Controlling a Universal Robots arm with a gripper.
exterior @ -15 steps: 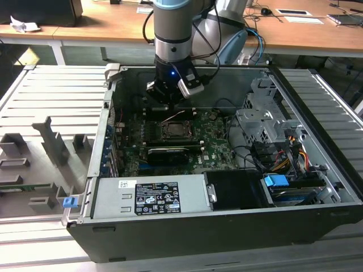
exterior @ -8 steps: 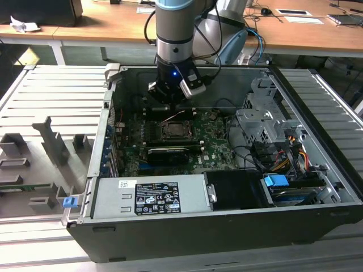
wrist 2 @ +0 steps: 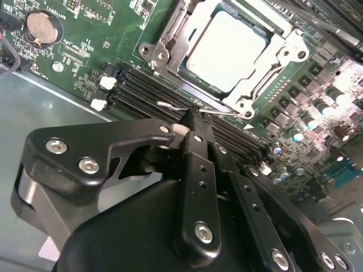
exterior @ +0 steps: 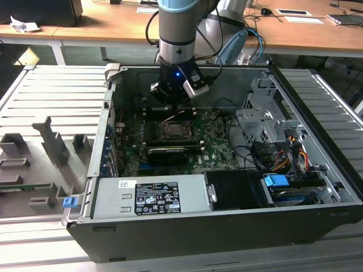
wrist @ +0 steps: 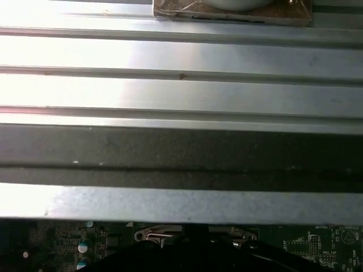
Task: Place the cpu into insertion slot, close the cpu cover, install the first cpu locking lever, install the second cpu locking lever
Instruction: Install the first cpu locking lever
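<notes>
Gripper: the black gripper hangs low inside the open computer case, over the motherboard close to the case's far wall; in the second wrist view its fingers meet at the tips with no gap, pinched together just at a thin wire lever, though whether they grip that wire cannot be told.
Cpu: the cpu, dull silver-grey top up, lies flat in the insertion slot near the middle of the motherboard.
Cpu cover: the cpu cover lies down flat around the chip, its window framing the metal top.
Locking lever: the thin wire lever sticks up at an angle from a socket corner, crossing over the black memory slots, its bent end beside the fingertips.
Memory slots: long black rows with white end clips, just beside the socket and passing under the fingertips.
Coin cell: a round battery sits on the green board, well apart from the socket.
Arm: the arm stands upright over the far part of the case in the exterior view.
First wrist view: a ribbed grey metal surface, with a strip of the motherboard along one edge.
</notes>
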